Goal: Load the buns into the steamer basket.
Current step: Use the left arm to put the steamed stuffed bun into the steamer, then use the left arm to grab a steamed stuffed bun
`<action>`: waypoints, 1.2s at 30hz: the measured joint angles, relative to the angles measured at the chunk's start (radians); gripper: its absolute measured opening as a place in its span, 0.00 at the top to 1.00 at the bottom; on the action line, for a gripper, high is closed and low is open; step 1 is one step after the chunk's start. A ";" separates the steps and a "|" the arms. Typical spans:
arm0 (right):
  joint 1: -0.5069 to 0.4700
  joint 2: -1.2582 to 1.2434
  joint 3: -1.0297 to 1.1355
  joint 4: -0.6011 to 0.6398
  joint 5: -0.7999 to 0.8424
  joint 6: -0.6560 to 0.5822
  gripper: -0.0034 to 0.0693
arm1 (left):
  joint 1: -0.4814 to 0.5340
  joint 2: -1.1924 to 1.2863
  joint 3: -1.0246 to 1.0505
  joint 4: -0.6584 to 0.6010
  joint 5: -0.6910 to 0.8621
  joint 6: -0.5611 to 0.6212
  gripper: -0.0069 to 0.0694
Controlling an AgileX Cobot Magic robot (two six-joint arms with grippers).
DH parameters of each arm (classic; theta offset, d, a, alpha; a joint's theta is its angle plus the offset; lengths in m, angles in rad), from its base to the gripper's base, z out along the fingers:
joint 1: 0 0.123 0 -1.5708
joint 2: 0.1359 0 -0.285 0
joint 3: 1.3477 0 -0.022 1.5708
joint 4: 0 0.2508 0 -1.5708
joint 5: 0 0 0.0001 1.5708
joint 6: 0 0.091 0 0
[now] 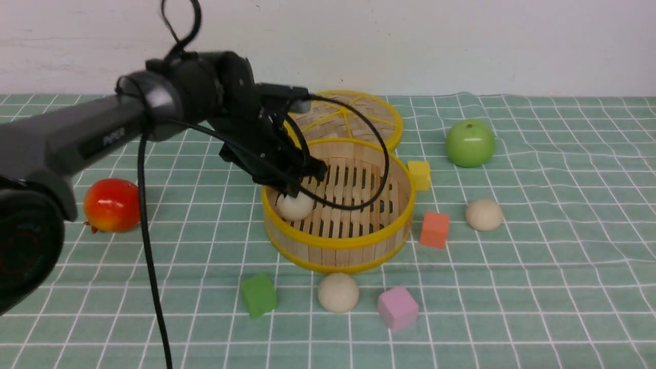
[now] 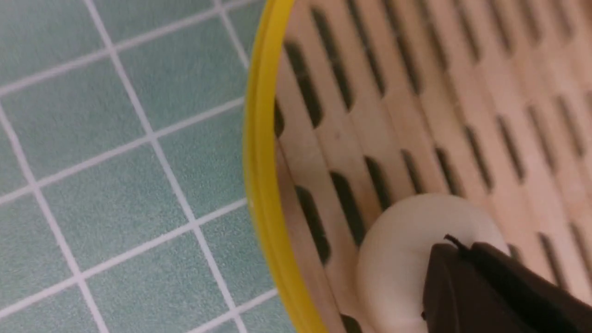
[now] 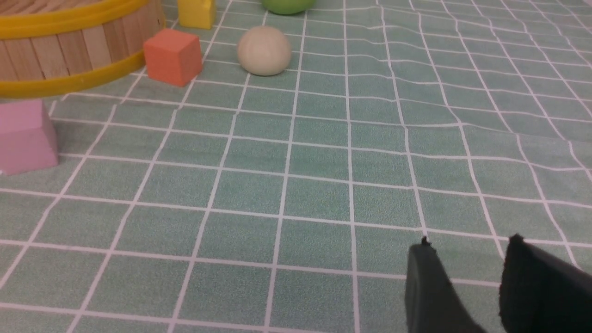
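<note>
Left pincer (image 1: pixel 293 192): closed, empty, tips at bun (image 1: pixel 298 208) in basket (image 1: pixel 338 242).
Right pincer (image 3: pixel 469 240): parted, empty, over table (image 3: pixel 296 194).

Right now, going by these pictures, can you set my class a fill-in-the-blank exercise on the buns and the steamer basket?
The steamer basket holds exactly ___ bun. The buns lying outside it on the cloth number ___. The cube nearest the green apple is coloured ___.
Missing words: one; two; yellow.
</note>
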 joint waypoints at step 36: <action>0.000 0.000 0.000 0.000 0.000 0.000 0.62 | -0.318 -0.093 0.010 0.065 0.426 -0.074 0.83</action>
